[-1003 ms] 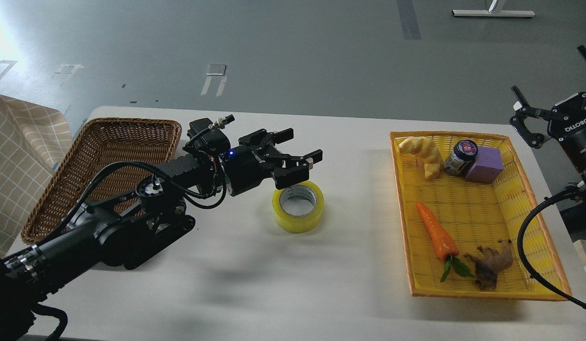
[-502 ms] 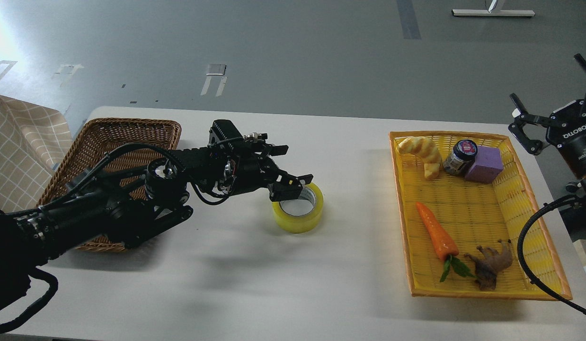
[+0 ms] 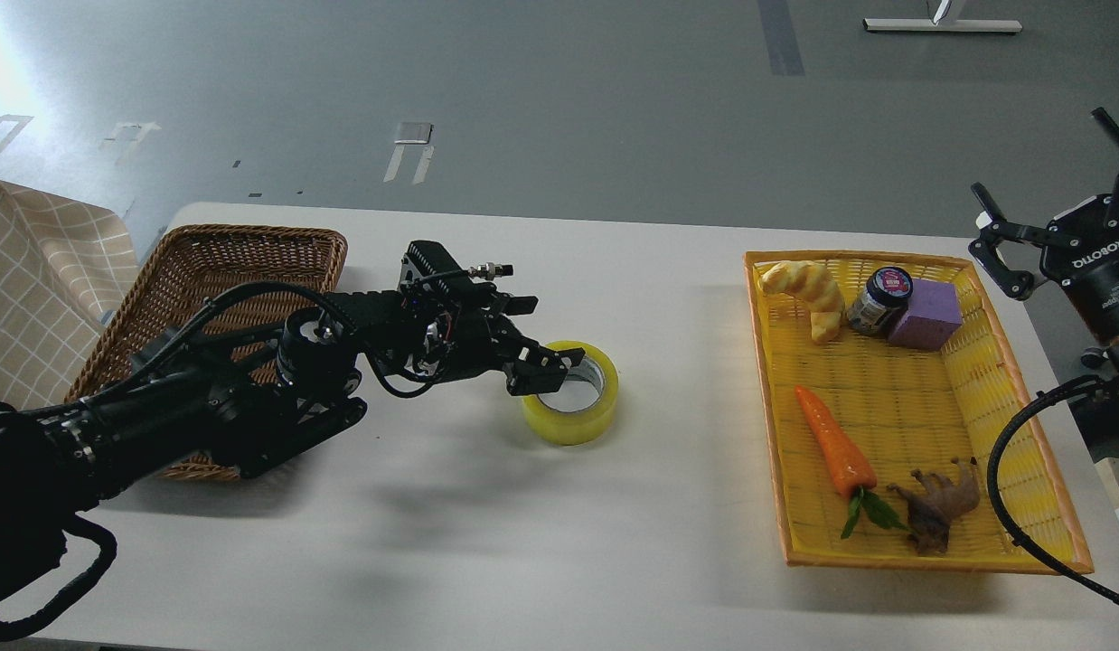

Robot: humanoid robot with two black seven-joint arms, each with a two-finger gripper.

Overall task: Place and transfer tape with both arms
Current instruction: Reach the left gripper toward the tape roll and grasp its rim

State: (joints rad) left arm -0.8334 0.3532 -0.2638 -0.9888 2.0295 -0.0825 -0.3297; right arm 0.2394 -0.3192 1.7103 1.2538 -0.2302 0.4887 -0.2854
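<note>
The tape [image 3: 573,418], a yellowish roll with a grey-white core, lies flat on the white table [image 3: 541,542] near its middle. My left gripper [image 3: 534,339] has come in from the left and sits low over the roll's left rim. Its near fingers [image 3: 543,363] are still above the rim at the edge of the core hole, and its far finger stands apart behind, so the jaws look open. My right gripper [image 3: 1048,194] hangs open and empty off the table's right side, beyond the yellow basket, with its fingers spread.
A brown wicker basket [image 3: 207,258] stands at the left, partly under my left arm. A yellow basket [image 3: 894,398] at the right holds a bread piece, a dark jar [image 3: 880,298], a purple block, a carrot [image 3: 832,441] and a toy animal. A checked cloth [image 3: 35,289] hangs at the far left.
My left gripper came down from above the tape to low over its left rim and its fingers drew closer together. The tape stayed in place. My right gripper dropped slightly.
</note>
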